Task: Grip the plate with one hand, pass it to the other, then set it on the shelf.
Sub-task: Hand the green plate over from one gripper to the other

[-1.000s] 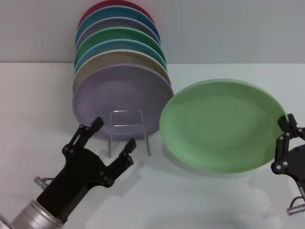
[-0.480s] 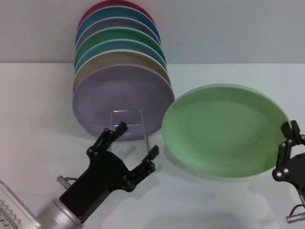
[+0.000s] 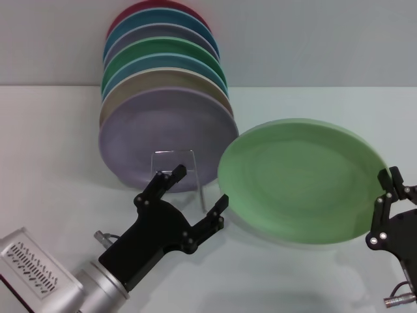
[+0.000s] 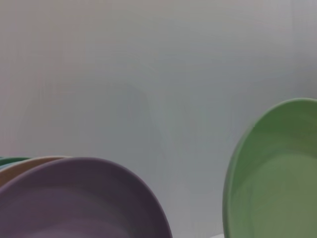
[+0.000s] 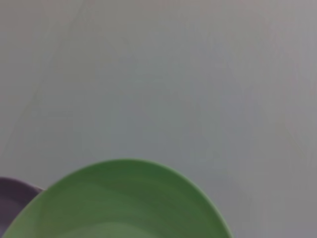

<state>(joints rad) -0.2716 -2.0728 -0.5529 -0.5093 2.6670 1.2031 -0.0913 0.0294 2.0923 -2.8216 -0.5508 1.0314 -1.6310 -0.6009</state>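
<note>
A: What sat nearest the camera?

B: The left gripper (image 3: 199, 191), reaching up from the lower left of the head view, its fingers spread wide and clasping nothing. One fingertip sat just beside the left rim of the plate (image 3: 301, 178); whether it touched could not be told. The arm's base was cut off at the bottom edge.

A: And the other hand?

B: The right gripper (image 3: 389, 189) stood at the lower right, partly cut off by the frame edge, its fingers clamped on the plate's right rim.

A: How did that plate lie?

B: Raised off the table (image 3: 45, 143), right of centre, tilted with its face turned up towards the camera and its long axis running left to right. The wrist views caught only part of it: an edge at the right side of the left one (image 4: 277, 178), an arc along the bottom of the right one (image 5: 124, 203).

A: Farther back?

B: The wire rack (image 3: 177, 171), its front loop bare, half hidden behind the left gripper. A lilac plate (image 3: 163, 134) stood foremost in it, then a row of others behind, mostly covered, up to a red plate (image 3: 140, 9) at the upper left.
</note>
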